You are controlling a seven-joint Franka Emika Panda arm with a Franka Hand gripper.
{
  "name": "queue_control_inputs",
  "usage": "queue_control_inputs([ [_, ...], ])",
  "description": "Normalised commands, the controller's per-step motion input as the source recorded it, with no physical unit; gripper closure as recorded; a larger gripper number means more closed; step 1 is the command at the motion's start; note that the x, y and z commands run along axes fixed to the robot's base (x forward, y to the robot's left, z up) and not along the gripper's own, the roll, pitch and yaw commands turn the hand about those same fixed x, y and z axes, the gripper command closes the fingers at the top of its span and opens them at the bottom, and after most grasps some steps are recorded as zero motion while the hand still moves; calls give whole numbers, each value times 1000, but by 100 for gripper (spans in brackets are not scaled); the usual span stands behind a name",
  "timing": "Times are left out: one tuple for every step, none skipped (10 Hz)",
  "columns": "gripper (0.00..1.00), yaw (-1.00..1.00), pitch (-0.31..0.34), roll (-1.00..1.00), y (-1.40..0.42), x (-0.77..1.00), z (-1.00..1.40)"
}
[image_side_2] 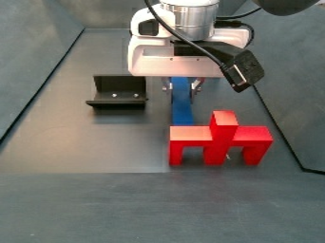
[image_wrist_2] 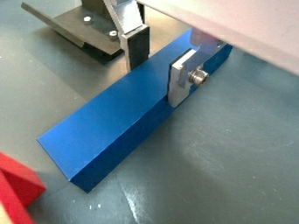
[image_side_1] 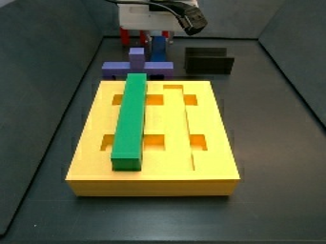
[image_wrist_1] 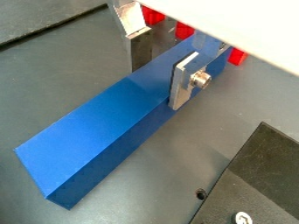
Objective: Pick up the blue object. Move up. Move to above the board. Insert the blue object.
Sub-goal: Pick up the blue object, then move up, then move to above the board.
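Step 1: gripper [image_wrist_2: 158,59] straddles the blue object [image_wrist_2: 131,118], fingers clamped; next, lift.

Dark grey surface [image_side_1: 51,143] carrying the yellow board [image_side_1: 90,170], purple block [image_side_1: 117,69], red block [image_side_2: 219,142], fixture [image_side_2: 117,93], blue object [image_wrist_2: 128,109] lying flat with the tool [image_wrist_2: 162,63] astride it
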Motion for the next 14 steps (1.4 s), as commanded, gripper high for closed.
queue_control_inputs([
  [100, 0, 0, 0, 0, 0, 0],
  [100, 0, 0, 0, 0, 0, 0],
  [100, 0, 0, 0, 0, 0, 0],
  [100, 0, 0, 0, 0, 0, 833],
  [100, 37, 0, 0, -15, 3, 831],
  [100, 48, 18, 3, -19, -43, 618],
  [100, 32, -11, 18, -11, -26, 301],
  [100, 0, 0, 0, 0, 0, 1400],
  [100, -2, 38, -6, -5, -21, 1400],
  [100, -4, 29, 7, -2, -33, 1400],
  [100, 0, 18, 17, 2, 9, 1400],
  [100, 2, 58, 12, 0, 14, 1400],
  [100, 3, 77, 14, 0, 1, 1400],
  [100, -1, 69, 17, 2, 17, 882],
])
